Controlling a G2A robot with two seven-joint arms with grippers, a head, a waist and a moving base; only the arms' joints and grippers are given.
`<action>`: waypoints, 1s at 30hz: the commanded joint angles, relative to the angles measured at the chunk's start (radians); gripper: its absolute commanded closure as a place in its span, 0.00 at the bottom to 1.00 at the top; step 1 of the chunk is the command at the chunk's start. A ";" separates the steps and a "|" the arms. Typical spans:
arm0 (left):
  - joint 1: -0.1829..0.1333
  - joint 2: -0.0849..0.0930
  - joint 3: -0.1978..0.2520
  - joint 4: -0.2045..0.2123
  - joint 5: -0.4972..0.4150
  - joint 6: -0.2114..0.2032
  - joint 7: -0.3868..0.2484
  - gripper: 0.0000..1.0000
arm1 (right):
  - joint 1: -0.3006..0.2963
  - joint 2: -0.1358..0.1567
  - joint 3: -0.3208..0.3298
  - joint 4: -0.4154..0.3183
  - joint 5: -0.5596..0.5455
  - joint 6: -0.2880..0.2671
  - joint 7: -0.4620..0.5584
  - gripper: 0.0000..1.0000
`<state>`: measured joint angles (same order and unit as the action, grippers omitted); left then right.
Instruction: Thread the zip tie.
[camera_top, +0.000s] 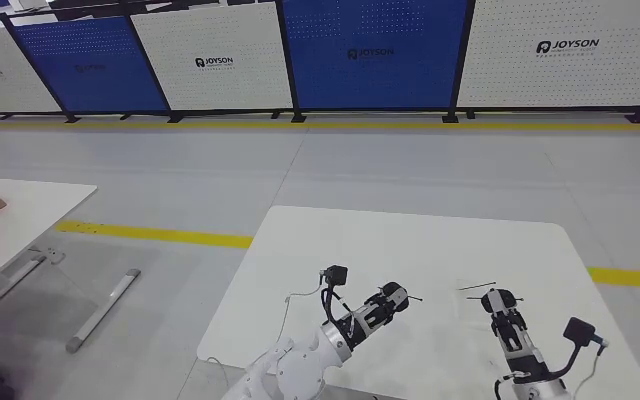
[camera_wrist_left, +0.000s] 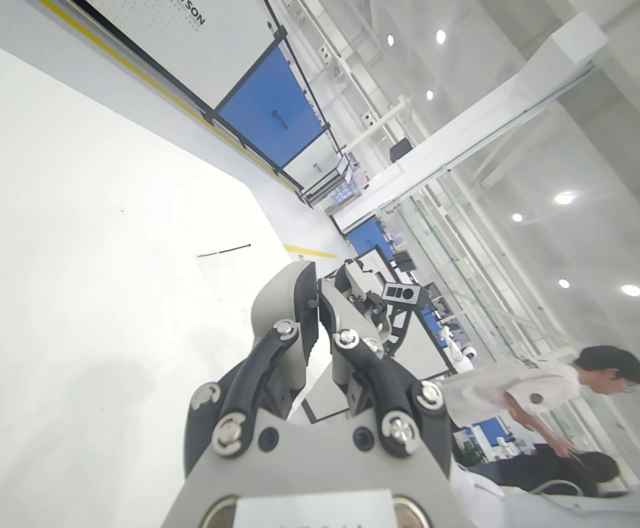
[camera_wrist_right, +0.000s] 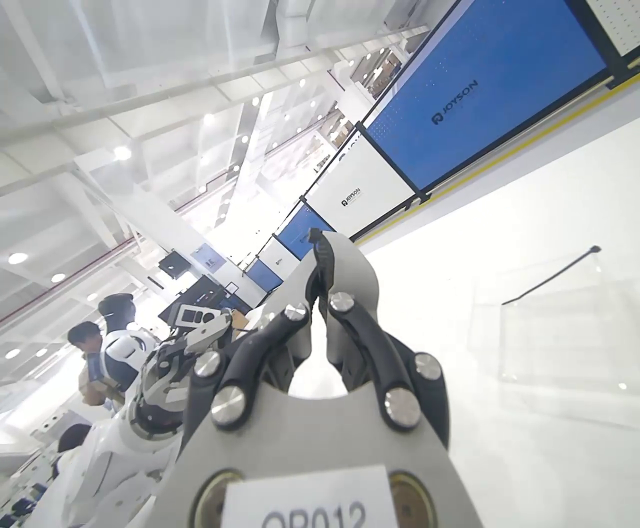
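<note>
My left gripper (camera_top: 398, 294) (camera_wrist_left: 318, 292) hovers over the near middle of the white table (camera_top: 400, 240), fingers pressed together. A thin black zip tie strand (camera_top: 414, 297) sticks out of its tip toward the other arm. My right gripper (camera_top: 500, 299) (camera_wrist_right: 320, 250) is a short way to the right, shut on a black zip tie whose ends poke out to the left and right of the fingertips. The two grippers face each other with a gap between them. Another black zip tie (camera_top: 478, 287) (camera_wrist_left: 224, 250) (camera_wrist_right: 550, 277) lies on a clear box (camera_wrist_right: 550, 350) just beyond the right gripper.
The table's far half is bare white surface. Its left edge and rounded corner (camera_top: 262, 225) drop to a grey floor with a yellow line (camera_top: 150, 234). A second white table (camera_top: 40, 205) stands far left. Blue and white panels (camera_top: 370, 50) line the back.
</note>
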<state>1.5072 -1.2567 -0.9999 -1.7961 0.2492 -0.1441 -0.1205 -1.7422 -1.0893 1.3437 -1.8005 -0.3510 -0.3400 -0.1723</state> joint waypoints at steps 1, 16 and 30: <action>0.000 0.000 0.001 0.001 -0.002 0.001 0.001 1.00 | 0.000 0.000 0.000 0.000 0.000 0.000 0.000 1.00; 0.000 0.000 0.001 0.001 -0.002 0.001 0.001 1.00 | 0.040 -0.012 -0.076 -0.012 -0.007 0.010 0.139 1.00; -0.018 -0.004 0.036 0.077 0.024 0.018 -0.010 1.00 | 0.054 -0.015 -0.086 0.001 0.010 0.013 0.145 1.00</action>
<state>1.4944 -1.2587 -0.9718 -1.7320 0.2704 -0.1266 -0.1369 -1.6885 -1.1047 1.2577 -1.7994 -0.3409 -0.3271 -0.0269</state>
